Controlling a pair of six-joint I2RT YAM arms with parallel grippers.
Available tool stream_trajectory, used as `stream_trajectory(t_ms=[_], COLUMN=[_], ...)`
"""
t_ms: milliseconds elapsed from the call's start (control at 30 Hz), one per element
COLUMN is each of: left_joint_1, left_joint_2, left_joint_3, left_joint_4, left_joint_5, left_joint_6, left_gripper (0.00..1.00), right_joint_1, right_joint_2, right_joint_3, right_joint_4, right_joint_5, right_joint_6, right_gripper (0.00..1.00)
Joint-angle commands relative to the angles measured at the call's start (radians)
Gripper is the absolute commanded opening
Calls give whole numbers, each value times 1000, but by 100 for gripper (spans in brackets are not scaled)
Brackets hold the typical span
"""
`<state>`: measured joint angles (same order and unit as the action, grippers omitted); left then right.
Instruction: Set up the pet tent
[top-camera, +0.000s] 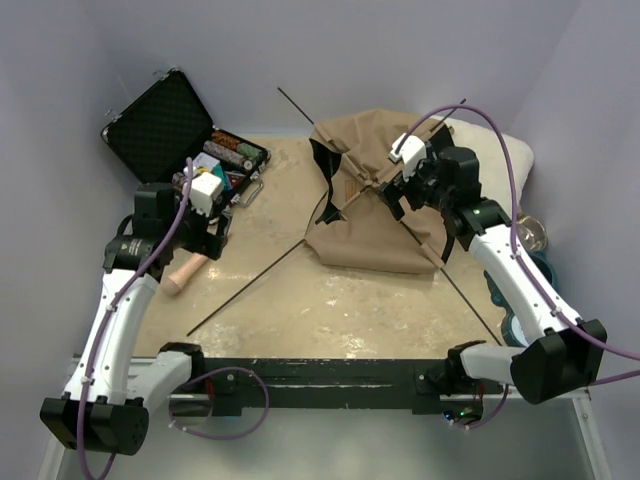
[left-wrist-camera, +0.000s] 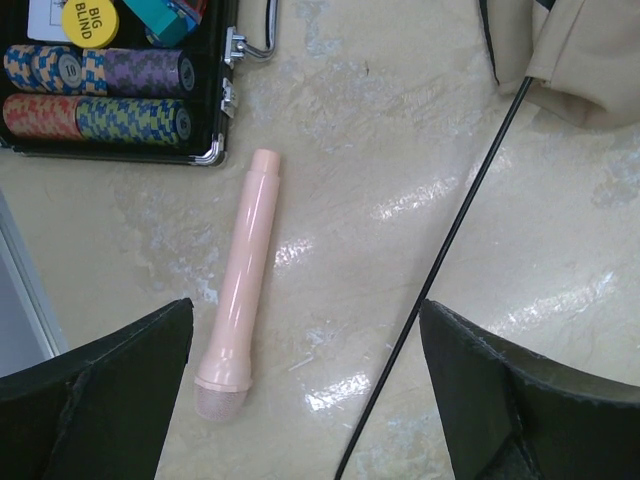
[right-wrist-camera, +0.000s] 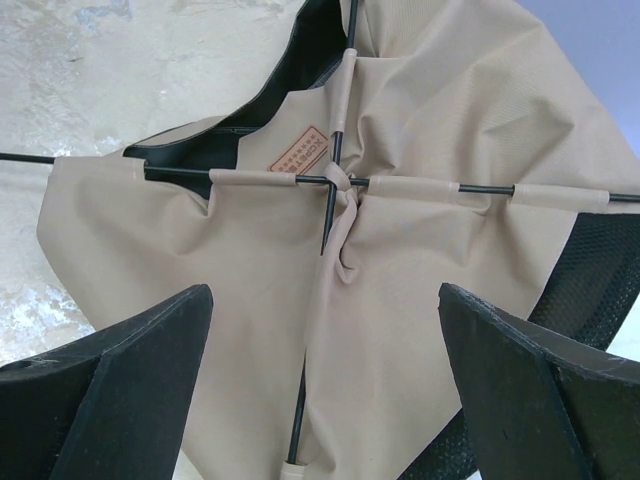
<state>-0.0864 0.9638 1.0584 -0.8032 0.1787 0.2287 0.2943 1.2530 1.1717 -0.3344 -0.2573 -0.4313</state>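
A sandy, marbled table (top-camera: 330, 300) sits between pale grey walls. The big tan cloth pet tent (top-camera: 370, 215) lies crumpled and flat on the far right part of it, with a bit of its black inside showing. A white fluffy cushion (top-camera: 500, 150) is tucked right behind the tent. Well to the left of the tent, a black case (top-camera: 165, 125) stands open with colourful chips in it.

The right gripper (right-wrist-camera: 325, 290) hangs high above the tent's middle, its fingers spread wide and holding nothing. The left gripper (left-wrist-camera: 305, 310) hangs left of the tent, fingers wide apart and empty too.

Two long thin black poles (top-camera: 250, 285) cross on top of the tent, and one sticks out far to the left. A pink plastic toy microphone (left-wrist-camera: 240, 290) lies left of the tent, near the case. A small brown patch (right-wrist-camera: 298, 152) sits just beside the crossing.
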Motion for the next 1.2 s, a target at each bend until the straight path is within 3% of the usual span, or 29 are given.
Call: stream_trajectory(t_ms=[0, 300, 700, 933, 1167], left_joint_1=[-1, -15, -92, -110, -142], left_joint_2=[15, 44, 233, 315, 434], left_joint_3=[-12, -198, -314, -356, -347], left_joint_4=[-30, -73, 58, 116, 160], left_joint_5=[60, 162, 65, 82, 91], left_joint_6=[141, 343, 393, 402, 405], left_gripper=[100, 100, 100, 93, 75], right_joint_1=[0, 2, 2, 0, 2], right_joint_2=[-35, 31, 197, 273, 370], right_joint_3=[14, 8, 77, 88, 126], right_joint_4=[8, 29, 0, 21, 57], right_joint_5=[-20, 10, 53, 98, 102], right_joint_6=[2, 20, 20, 29, 58], right_gripper=[98, 99, 98, 98, 97])
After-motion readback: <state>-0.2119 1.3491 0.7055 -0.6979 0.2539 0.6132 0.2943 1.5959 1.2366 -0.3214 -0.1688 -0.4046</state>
